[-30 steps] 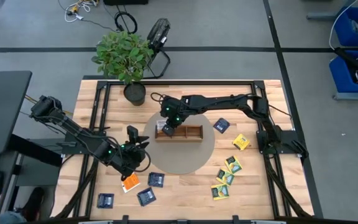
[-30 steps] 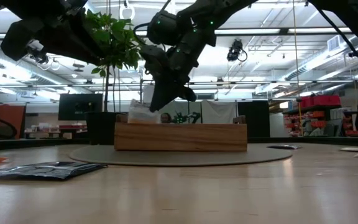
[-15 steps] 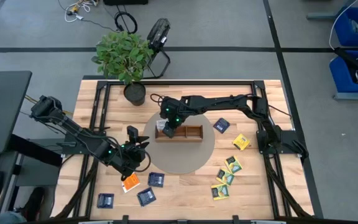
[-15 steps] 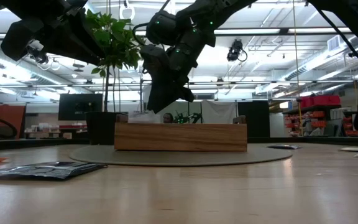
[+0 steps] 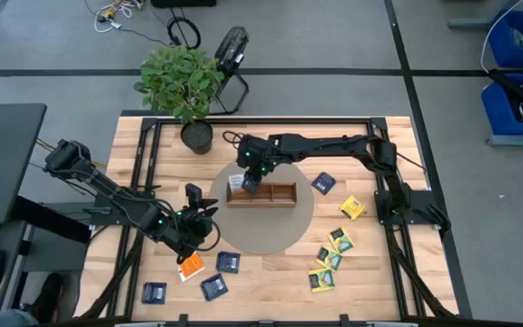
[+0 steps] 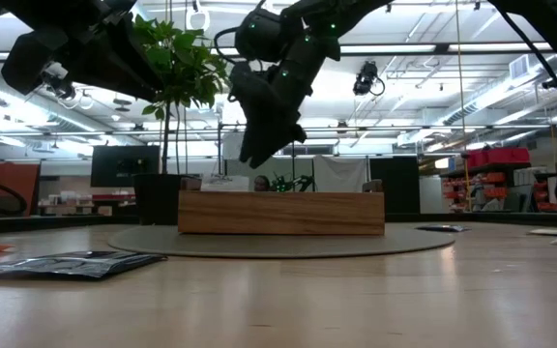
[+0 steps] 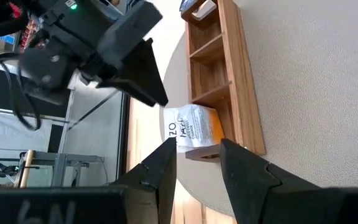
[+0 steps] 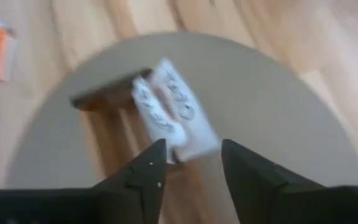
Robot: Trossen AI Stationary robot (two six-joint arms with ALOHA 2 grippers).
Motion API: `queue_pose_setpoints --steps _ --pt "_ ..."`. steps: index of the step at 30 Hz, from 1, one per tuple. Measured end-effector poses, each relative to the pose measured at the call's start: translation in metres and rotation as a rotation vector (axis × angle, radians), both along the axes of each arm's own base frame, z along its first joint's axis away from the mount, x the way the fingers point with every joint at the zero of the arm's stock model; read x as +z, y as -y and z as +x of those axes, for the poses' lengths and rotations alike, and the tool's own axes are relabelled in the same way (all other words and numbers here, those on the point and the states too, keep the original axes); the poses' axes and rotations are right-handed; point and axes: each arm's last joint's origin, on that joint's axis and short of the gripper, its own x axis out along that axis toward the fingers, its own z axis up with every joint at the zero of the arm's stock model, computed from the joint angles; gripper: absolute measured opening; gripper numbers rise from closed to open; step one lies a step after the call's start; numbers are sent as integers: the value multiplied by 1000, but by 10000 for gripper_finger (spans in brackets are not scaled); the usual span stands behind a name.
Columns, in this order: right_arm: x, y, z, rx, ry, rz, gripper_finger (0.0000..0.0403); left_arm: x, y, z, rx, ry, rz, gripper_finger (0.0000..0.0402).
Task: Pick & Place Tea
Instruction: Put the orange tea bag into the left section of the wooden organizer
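Observation:
A white-and-orange tea packet [image 7: 194, 127] stands in the left end compartment of the wooden tray [image 5: 275, 193], leaning on its wall; its top edge [image 6: 222, 181] just clears the rim. My right gripper [image 5: 246, 186] hangs open above that compartment, fingers pointing down, clear of the packet [image 8: 173, 112]. My left gripper [image 5: 198, 200] waits open and empty near the round mat's left edge, pointing at the tray. Loose tea lies on the table: an orange packet [image 5: 190, 267], dark blue ones [image 5: 228, 262] and a yellow-green cluster [image 5: 330, 259].
The tray sits on a round grey mat [image 5: 261, 232] at the table's middle. A potted plant [image 5: 184, 86] stands at the far left. Another dark blue packet [image 5: 323, 183] and a yellow one [image 5: 351, 208] lie to the tray's right.
My right gripper has opened, let go of the tea packet and risen a little above the tray. The packet, which stuck up above the rim, has sunk into the left end compartment.

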Motion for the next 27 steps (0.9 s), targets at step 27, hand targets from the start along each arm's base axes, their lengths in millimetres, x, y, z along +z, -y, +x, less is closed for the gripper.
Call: queue_pose_setpoints --steps 27 --pt "28 -74 -112 141 202 -239 114 -9 -6 -52 457 -117 -610 107"
